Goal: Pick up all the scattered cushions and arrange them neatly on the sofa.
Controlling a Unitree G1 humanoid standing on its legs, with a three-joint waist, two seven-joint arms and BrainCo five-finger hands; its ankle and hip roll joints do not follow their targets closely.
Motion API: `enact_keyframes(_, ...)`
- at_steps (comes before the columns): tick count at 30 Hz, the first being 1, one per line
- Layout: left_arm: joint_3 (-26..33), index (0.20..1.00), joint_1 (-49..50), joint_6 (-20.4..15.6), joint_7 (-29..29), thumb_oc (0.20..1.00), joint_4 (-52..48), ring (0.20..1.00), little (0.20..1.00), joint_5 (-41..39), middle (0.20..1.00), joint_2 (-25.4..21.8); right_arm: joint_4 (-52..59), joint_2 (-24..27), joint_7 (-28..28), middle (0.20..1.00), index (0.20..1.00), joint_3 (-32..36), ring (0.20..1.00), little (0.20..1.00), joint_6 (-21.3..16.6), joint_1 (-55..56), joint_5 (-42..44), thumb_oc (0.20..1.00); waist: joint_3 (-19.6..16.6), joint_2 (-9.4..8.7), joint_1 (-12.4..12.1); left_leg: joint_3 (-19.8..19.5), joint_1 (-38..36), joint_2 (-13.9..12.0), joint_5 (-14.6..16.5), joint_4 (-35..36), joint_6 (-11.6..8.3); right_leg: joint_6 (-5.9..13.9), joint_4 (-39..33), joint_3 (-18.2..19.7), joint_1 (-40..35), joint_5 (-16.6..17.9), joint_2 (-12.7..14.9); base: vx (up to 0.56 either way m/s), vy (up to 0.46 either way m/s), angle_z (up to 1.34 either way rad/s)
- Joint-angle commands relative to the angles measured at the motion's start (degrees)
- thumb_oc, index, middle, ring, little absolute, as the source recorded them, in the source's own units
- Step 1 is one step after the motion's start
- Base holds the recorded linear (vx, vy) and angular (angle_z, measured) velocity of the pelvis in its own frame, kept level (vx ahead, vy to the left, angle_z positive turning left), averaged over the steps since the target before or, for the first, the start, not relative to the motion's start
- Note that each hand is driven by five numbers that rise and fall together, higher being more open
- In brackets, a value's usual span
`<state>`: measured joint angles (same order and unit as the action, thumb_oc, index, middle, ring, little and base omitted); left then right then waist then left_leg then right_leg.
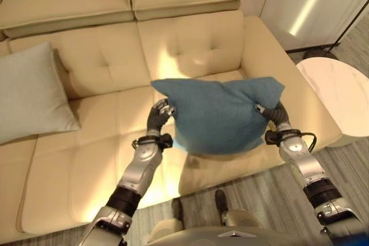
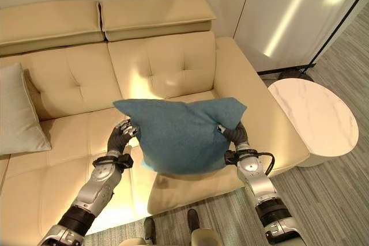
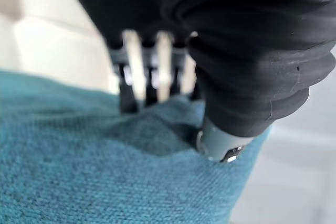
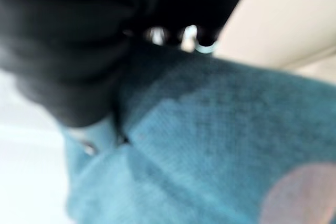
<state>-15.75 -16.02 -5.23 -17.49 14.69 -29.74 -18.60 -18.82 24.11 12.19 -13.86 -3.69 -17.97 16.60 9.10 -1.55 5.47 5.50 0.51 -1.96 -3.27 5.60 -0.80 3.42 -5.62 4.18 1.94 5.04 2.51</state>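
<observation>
Left eye view | blue cushion [image 1: 222, 116] held up over sofa [image 1: 104, 61] seat | left hand [image 1: 158, 116] and right hand [image 1: 275, 113] fingers pinching opposite edges, keeping it spread flat for placing | grey cushion [image 1: 29, 93] already leaning against backrest

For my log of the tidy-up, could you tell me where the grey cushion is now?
The grey cushion leans against the sofa's backrest at the far left of both eye views, well left of the held blue cushion.

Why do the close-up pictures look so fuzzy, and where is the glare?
Right wrist view: the blue cushion sits so close that everything is soft. Left wrist view: its weave is sharp, the background blurred. Eye views: bright streaks on the white wall panel and a warm patch on the sofa.
</observation>
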Motion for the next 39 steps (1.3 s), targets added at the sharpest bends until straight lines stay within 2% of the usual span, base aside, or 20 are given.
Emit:
enact_keyframes(1, -3.65, 0.2, -11.98, -6.1, -0.95, 0.2, -0.79, 0.2, 0.2, 2.1, 0.2, 0.62, 3.67, -0.33, 0.53, 0.2, 0.2, -1.83, 0.2, 0.2, -6.48, -11.98, 0.21, 0.2, -5.44, -0.08, -0.96, 1.04, -1.92, 0.81, 2.19, -0.6, -2.93, 5.5, 0.95, -0.64, 0.63, 0.12, 1.81, -0.07, 0.01, 0.12)
enact_keyframes(5, -5.2, 0.2, -21.93, -7.63, -4.14, 0.2, 2.75, 0.2, 0.2, 0.59, 0.2, -2.01, 0.82, 2.34, 2.86, 0.2, 0.2, -5.58, 0.2, 0.2, -6.17, -23.63, 1.19, 0.2, -3.57, 0.29, -1.18, 0.52, 3.37, 0.7, 0.73, -0.6, -3.64, 5.81, 0.97, -0.43, 5.78, 1.4, 1.99, -0.11, -0.003, 0.07)
enact_keyframes(11, -7.07, 0.2, -31.93, -9.23, -6.42, 0.2, 7.33, 0.2, 0.2, 0.65, 0.2, -4.77, -4.44, 5.22, 5.45, 0.2, 0.2, -7.58, 0.2, 0.2, -6.37, -34.57, 1.54, 0.2, -3.26, 0.38, -1.68, -0.35, 11.24, 0.37, -1.67, -0.6, -4.91, 6.35, 0.62, -0.53, 13.13, 3.43, 1.61, -0.09, -0.041, 0.08)
enact_keyframes(12, -8.26, 0.2, -36.03, -9.87, -6.94, 0.2, 10.16, 0.2, 0.2, 0.35, 0.2, -5.56, -7.49, 6.23, 6.53, 0.2, 0.2, -8.45, 0.2, 0.2, -6.58, -38.46, 2.44, 0.2, -3.42, 0.44, -1.83, -0.76, 14.52, 0.25, -2.79, -0.6, -5.88, 6.56, 0.62, -0.79, 15.88, 4.1, 1.52, -0.07, -0.059, -0.02)
enact_keyframes(15, -9.68, 0.2, -41.51, -10.51, -7.64, 0.2, 14.34, 0.2, 0.2, -0.43, 0.2, -6.13, -11.61, 8.23, 7.47, 0.2, 0.2, -10.19, 0.2, 0.2, -6.63, -43.69, 3.06, 0.2, -3.66, 0.58, -1.89, -1.8, 18.71, 0.19, -3.96, -0.6, -6.85, 6.82, 0.62, -1.42, 19.49, 4.78, 1.47, -0.06, -0.062, 0.12)
enact_keyframes(19, -10.5, 0.2, -45.74, -11.08, -8.11, 0.2, 16.49, 0.2, 0.2, -0.48, 0.2, -7.59, -14.18, 9.63, 7.97, 0.2, 0.2, -11.73, 0.2, 0.2, -6.89, -47.7, 3.4, 0.2, -3.55, 0.53, -2.2, -2.47, 21.69, 0.13, -4.77, -0.6, -7.28, 7.12, 0.62, -1.56, 22.36, 5.34, 1.0, -0.02, -0.036, 0.16)
enact_keyframes(22, -12.47, 0.2, -52.05, -11.65, -7.81, 0.2, 20.81, 0.2, 0.2, -0.78, 0.2, -10.58, -19.32, 13.21, 7.02, 0.2, 0.2, -16.08, 0.2, 0.2, -6.77, -54.1, 4.1, 0.2, -3.67, 0.65, -2.64, -2.9, 25.62, 0.18, -6.23, -0.6, -8.35, 7.44, 0.62, -2.47, 25.81, 6.15, 1.11, -0.02, -0.056, -0.02)
enact_keyframes(26, -13.59, 0.2, -55.22, -12.44, -7.95, 0.2, 21.53, 0.2, 0.2, -1.02, 0.2, -12.16, -19.6, 15.7, 6.82, 0.2, 0.2, -18.38, 0.2, 0.2, -6.61, -57.31, 3.44, 0.2, -3.14, 0.9, -3.01, -3.89, 27.1, 0.6, -6.95, -0.6, -8.95, 7.46, 0.62, -3.09, 26.91, 6.42, 1.31, 0.02, -0.033, 0.13)
enact_keyframes(39, -14.53, 0.2, -57.42, -13.47, -8.74, 0.2, 19.49, 0.2, 0.2, -1.11, 0.2, -12.32, -21.1, 16.68, 6.69, 0.2, 0.2, -20.89, 0.2, 0.2, -5.91, -61.55, 4.3, 0.2, -2.26, 1.41, -4.55, -4.31, 26.33, 1.2, -6.89, -0.6, -9.19, 7.4, 0.62, -4.56, 25.79, 5.97, 1.85, 0.02, -0.01, 0.07)
